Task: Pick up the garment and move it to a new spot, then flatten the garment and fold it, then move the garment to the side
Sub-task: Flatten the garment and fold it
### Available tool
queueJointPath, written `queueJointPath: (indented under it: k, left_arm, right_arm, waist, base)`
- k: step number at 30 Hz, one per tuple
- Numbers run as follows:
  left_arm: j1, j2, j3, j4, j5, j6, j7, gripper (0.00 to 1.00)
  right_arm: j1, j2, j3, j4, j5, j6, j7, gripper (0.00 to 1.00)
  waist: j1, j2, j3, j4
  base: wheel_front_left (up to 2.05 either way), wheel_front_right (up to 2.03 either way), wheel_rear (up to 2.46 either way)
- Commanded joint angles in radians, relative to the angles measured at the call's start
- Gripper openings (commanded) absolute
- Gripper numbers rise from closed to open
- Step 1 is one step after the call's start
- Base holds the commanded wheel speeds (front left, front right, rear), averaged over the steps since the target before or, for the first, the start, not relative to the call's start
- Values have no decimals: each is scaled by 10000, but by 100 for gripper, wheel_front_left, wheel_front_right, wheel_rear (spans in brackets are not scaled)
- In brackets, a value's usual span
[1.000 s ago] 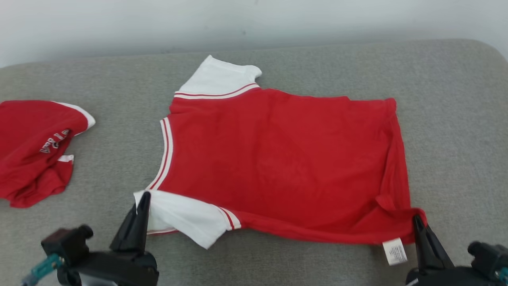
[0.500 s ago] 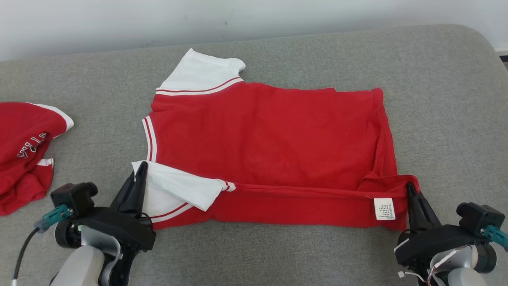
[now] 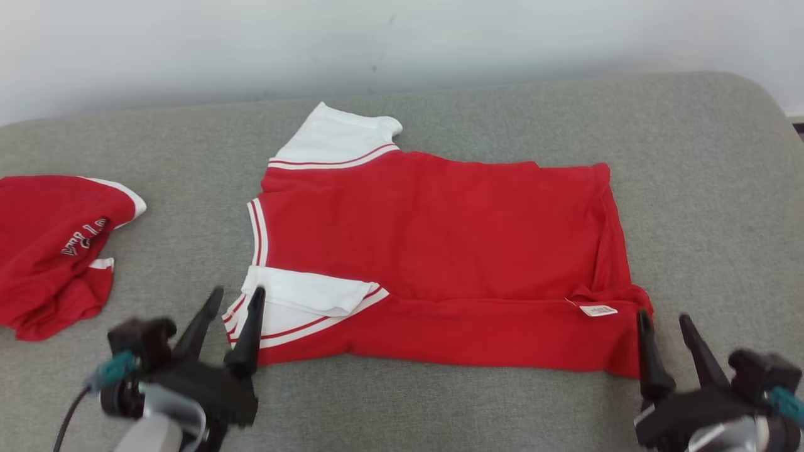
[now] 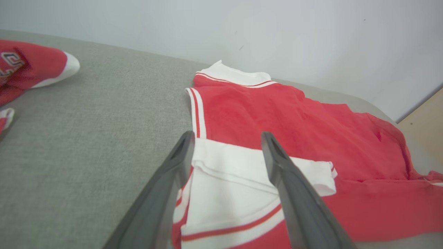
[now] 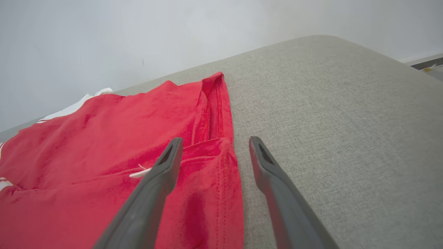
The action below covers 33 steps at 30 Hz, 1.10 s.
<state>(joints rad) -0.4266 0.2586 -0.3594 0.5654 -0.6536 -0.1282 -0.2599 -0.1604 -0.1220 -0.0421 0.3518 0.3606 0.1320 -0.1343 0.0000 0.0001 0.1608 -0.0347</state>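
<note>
Far left on the grey upholstered surface (image 3: 157,157) lies a crumpled red shirt (image 3: 56,251). Next, the left tool (image 3: 237,292), fingers parted and empty, sits over the white sleeve (image 3: 308,298) of the flat red short-sleeved jersey (image 3: 440,251), whose long axis runs crosswise. The right tool (image 3: 662,315), likewise parted and empty, sits at its hem corner.

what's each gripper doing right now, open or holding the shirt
Left gripper: open, at the white sleeve, holding nothing.
Right gripper: open, at a corner of the garment, holding nothing.
</note>
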Motion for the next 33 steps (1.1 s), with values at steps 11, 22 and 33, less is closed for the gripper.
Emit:
queueJointPath:
  k: [11,22,33]
  left_arm:
    - [1953,59,441,-532,780,-15,-61,100]
    - [952,-130,-180,561,454,-14,86,100]
    - [687,188,-1105,1338,-289,-8,4,0]
  right_arm:
    - [1274,-203,-8,-375,-594,-22,-70,100]
    - [298,-133,201,1209,-996,-22,130,100]
    - [-110,-196,758,2330,-487,-22,-397,0]
  waist:
    - [0,-1,-122,285]
    - [0,-1,255,251]
    - [0,-1,-461,495]
  base:
    - [0,0,0]
    - [0,0,0]
    - [0,0,0]
